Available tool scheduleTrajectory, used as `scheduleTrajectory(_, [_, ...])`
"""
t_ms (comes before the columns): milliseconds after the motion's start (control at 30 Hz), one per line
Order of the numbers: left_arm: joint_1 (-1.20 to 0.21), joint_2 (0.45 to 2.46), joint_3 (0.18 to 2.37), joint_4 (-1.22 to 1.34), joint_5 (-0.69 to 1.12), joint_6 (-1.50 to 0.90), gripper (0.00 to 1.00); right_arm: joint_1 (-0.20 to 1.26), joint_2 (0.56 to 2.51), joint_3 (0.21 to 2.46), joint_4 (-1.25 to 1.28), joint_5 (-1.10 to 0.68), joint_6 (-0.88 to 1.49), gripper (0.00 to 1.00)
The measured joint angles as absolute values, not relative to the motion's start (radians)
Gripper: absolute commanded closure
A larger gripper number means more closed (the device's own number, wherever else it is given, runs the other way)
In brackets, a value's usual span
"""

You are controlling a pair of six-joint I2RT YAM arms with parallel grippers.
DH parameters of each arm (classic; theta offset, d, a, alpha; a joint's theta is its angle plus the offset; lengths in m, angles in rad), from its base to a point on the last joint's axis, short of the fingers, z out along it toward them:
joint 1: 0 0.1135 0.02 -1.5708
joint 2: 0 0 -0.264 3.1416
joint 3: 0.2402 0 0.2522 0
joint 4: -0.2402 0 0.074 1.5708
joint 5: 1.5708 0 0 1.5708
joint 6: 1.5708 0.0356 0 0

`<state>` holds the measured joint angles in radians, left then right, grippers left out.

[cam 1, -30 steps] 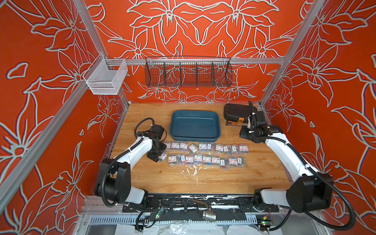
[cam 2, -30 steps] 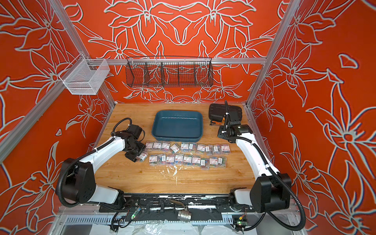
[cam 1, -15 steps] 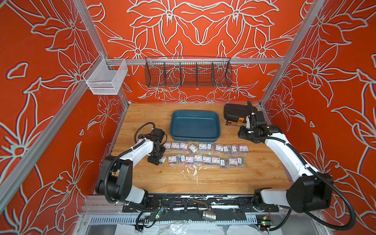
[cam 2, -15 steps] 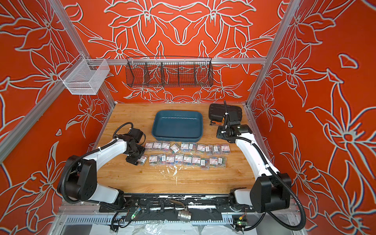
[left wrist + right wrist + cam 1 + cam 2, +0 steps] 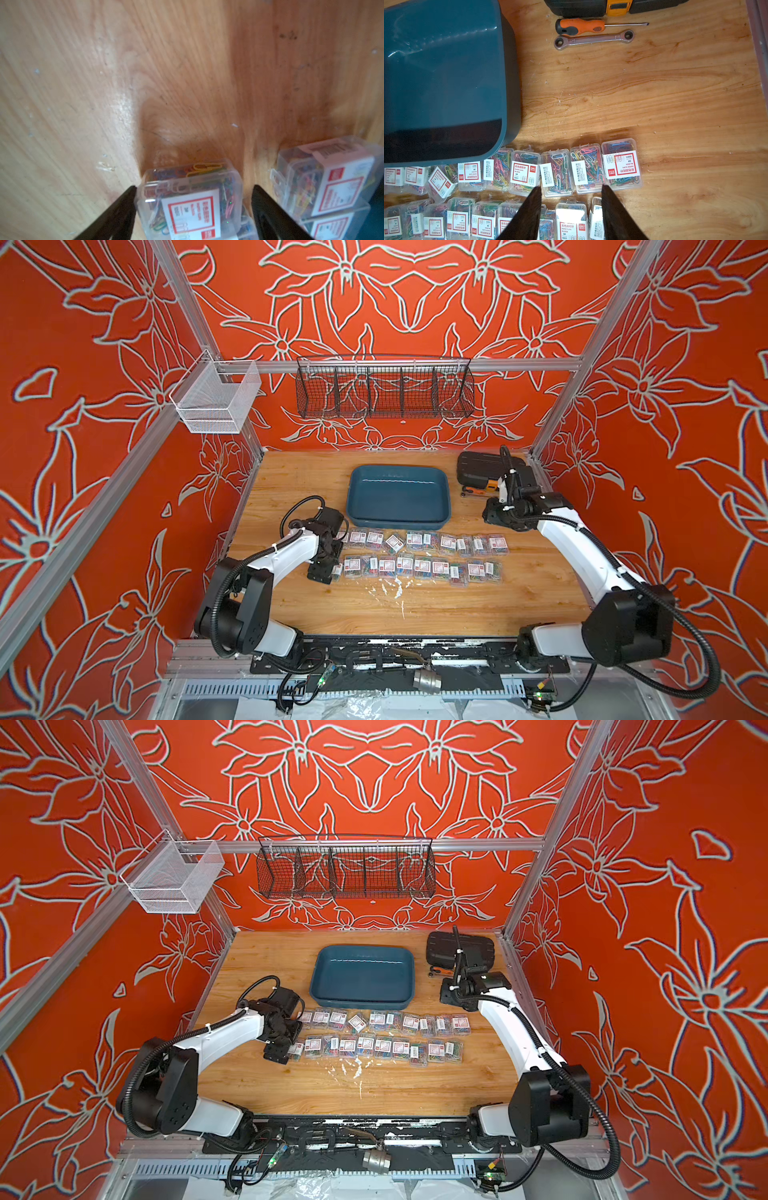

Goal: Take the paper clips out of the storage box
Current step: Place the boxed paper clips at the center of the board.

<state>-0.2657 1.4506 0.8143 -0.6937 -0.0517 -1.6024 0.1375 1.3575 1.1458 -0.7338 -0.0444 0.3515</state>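
Note:
The storage box [image 5: 399, 497] [image 5: 361, 977] [image 5: 442, 72], a teal-blue tray, stands empty at the table's back middle. In front of it the paper clips [image 5: 419, 543] [image 5: 386, 1021] [image 5: 556, 172], small clear labelled boxes, lie in two rows on the wood. My left gripper [image 5: 326, 572] [image 5: 282, 1052] [image 5: 194, 187] is open at the left end of the near row. It straddles one box [image 5: 187, 197] that rests on the table, with a gap at one finger. My right gripper [image 5: 493, 516] [image 5: 451, 996] [image 5: 571, 187] hangs open above the rows' right end, holding nothing.
A black case [image 5: 482, 466] [image 5: 591, 6] with an orange latch sits at the back right. An orange screwdriver [image 5: 579, 26] and a wrench [image 5: 593, 39] lie beside it. A black wire basket [image 5: 384, 391] and a white mesh basket [image 5: 216, 402] hang on the frame.
My left gripper came down a little nearer with a box of paper clips and its jaws have spread, leaving the box on the table. The right arm has barely moved.

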Motion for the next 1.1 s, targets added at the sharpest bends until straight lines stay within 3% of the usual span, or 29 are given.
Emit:
scheduleTrajectory(733, [-0.289,1.413,0.810,-0.606,-0.005,-1.600,0.07,0.138,1.344,1.147,-0.733,-0.034,0.359,0.46])
scheduleTrajectory(1033, [-0.301,1.293,0.897,-0.722,-0.050,-1.497,0.06,0.139,1.204,1.130,-0.656,0.022,0.387,0.43])
scheduleTrajectory(1067, [-0.301,1.271,0.923,-0.735,-0.068,-1.464,0.02,0.139,1.174,1.111,-0.624,0.043,0.390,0.37])
scheduleTrajectory(1100, [-0.302,1.242,0.962,-0.747,-0.103,-1.406,0.02,0.140,1.137,1.076,-0.575,0.072,0.393,0.03])
